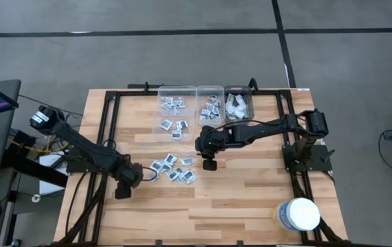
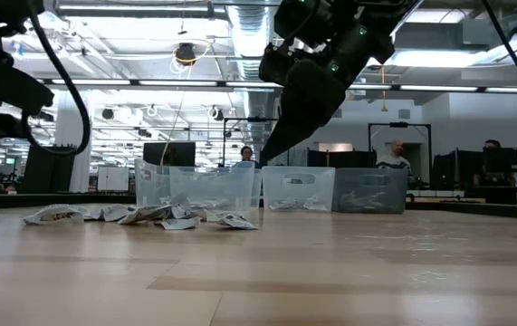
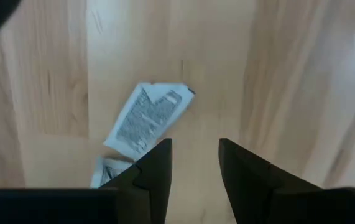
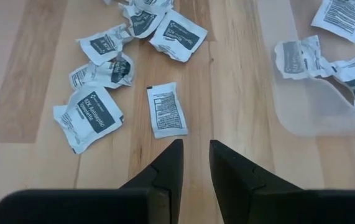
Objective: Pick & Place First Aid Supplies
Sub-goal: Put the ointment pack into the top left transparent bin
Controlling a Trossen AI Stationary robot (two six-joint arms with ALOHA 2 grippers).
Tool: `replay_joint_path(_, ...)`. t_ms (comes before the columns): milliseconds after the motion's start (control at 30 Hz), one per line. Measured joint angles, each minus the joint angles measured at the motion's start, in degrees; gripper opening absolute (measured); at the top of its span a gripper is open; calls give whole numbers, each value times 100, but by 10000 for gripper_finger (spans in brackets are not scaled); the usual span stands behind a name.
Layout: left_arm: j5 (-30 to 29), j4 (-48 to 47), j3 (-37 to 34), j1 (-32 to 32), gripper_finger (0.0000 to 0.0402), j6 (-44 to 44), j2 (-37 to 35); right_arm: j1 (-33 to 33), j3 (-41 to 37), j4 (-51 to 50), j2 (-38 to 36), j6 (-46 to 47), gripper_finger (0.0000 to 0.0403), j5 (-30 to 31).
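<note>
The first aid supplies are small flat square packets. A loose group of them [image 1: 173, 169] lies flat on the wooden table [image 1: 250, 199], seen close in the right wrist view [image 4: 168, 109]. More packets lie in clear bins at the far edge [image 1: 211, 103]. My left gripper [image 1: 122, 192] hangs open just left of the group, pointing down, with bare wood between its fingers [image 3: 196, 146] and a packet [image 3: 149, 118] beside one fingertip. My right gripper [image 1: 209, 165] hangs above the table right of the group, slanting down, its fingers [image 4: 196, 146] a narrow gap apart with nothing between them.
A larger clear bin [image 4: 308, 106] with a few packets in it stands at the far left of the bin row [image 2: 195, 190], close to my right gripper. A big white round tub [image 1: 298, 214] stands at the near right corner. People show in the room beyond the table.
</note>
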Motion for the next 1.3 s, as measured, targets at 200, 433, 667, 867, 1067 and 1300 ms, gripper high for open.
replay_joint_path(200, -558, 342, 2, -23, 131, 7, 239, 11, 0, 0, 0, 0, 72, 0)
replay_joint_path(433, -705, 389, 1, -23, 131, 1, 481, 34, 0, -4, 0, 2, 72, -4)
replay_joint_path(667, -635, 967, -271, -21, 131, 4, 716, 55, 0, -5, 0, 7, 72, -15)
replay_joint_path(867, -647, 1042, -318, -21, 124, 8, 621, 66, 0, -7, 0, 13, 72, -17)
replay_joint_path(1067, -685, 1260, -323, -25, 57, -2, 533, 66, 0, 10, 0, -17, 72, -15)
replay_joint_path(1300, -696, 1299, -323, -25, 10, -2, 533, 98, 0, 517, -89, -741, 72, -17)
